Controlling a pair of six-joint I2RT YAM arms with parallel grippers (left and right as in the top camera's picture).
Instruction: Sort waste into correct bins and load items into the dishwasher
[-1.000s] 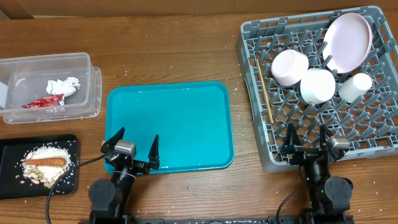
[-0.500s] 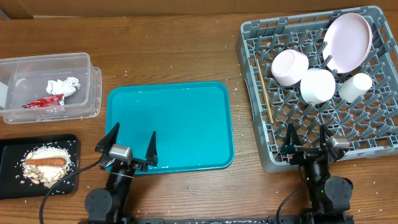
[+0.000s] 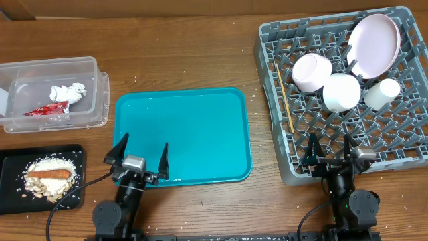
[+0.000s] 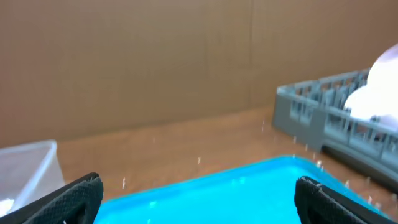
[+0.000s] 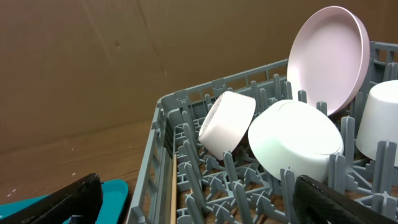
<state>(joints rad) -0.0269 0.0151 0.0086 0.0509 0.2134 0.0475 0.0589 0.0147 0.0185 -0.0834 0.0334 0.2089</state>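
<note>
- Left claw (image 3: 146, 140): drawn back a little and squared up over the last second, still moving at the near-left edge of the teal tray (image 3: 194, 120); spread wide, nothing between the fingers
- Right claw (image 3: 328, 137): no shift over the same second, parked at the near rim of the grey dish rack (image 3: 267, 87); likewise wide and empty
- Nothing else moved on the worktop (image 3: 187, 53)
- Waste, already sorted: crumpled napkin (image 3: 69, 92) and red wrapper (image 3: 45, 110) inside the clear tub (image 3: 100, 94); carrot (image 3: 48, 173) lying on the rice scraps (image 3: 47, 164) in the black tray (image 3: 10, 161), near-left corner
- Dishes, already racked: large plate (image 3: 373, 43) on edge at the far side, tipped bowl (image 3: 311, 71), upturned bowl (image 3: 341, 92) and small cup (image 3: 382, 94) close by it; chopsticks (image 3: 284, 97) lying along the rack's left side
- Teal tray: bare except for a few specks
- Read as a return to rest, with no pick left to make and the task as good as done
</note>
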